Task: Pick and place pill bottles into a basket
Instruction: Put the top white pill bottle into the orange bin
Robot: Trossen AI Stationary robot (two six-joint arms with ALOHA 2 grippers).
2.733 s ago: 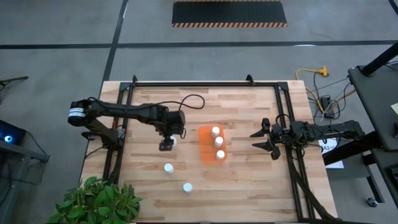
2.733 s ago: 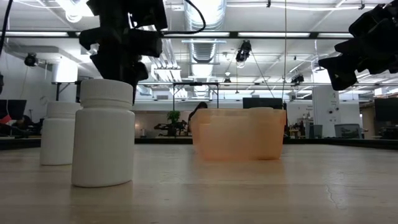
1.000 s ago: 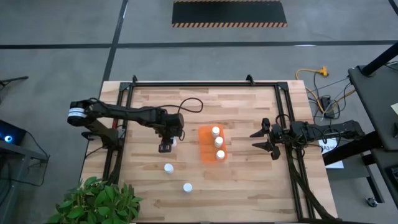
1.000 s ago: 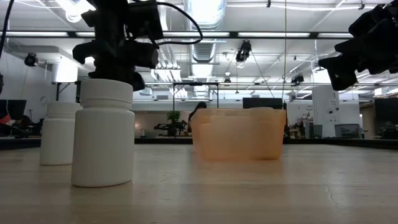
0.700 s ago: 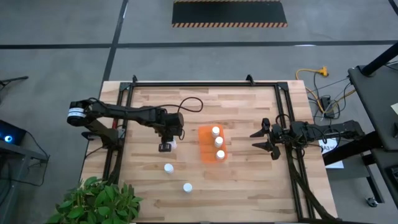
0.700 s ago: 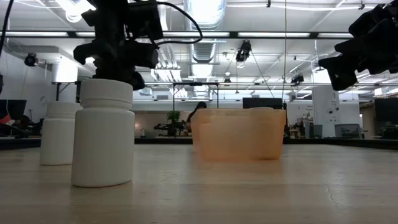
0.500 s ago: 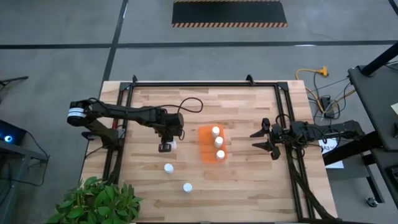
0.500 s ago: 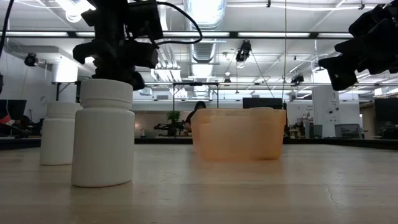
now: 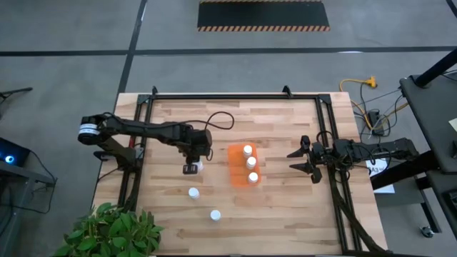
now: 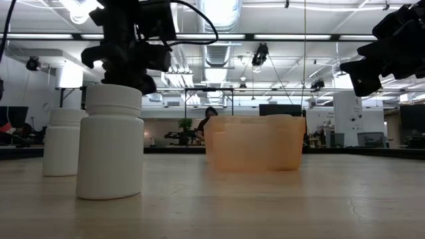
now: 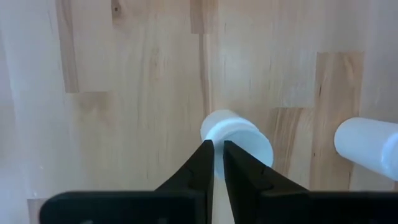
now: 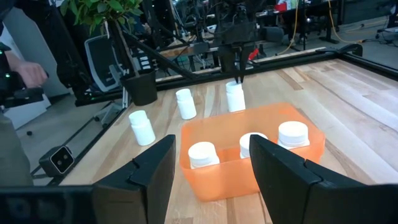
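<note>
Three white pill bottles stand in the orange basket, seen again in the right wrist view. Three more stand on the wood: one, one, and one left of the basket. My left gripper points down just over that last bottle's cap, its fingers shut with nothing between them; it also shows in the right wrist view. My right gripper hangs open to the right of the basket. My left gripper has its shut fingertips at the edge of the upright bottle's cap, coming from above. I cannot tell whether they touch it.
A black rail frame runs round the work area. A potted plant sits at the near left corner. Bare wood lies near and far of the basket. In the low view two bottles stand close to the camera.
</note>
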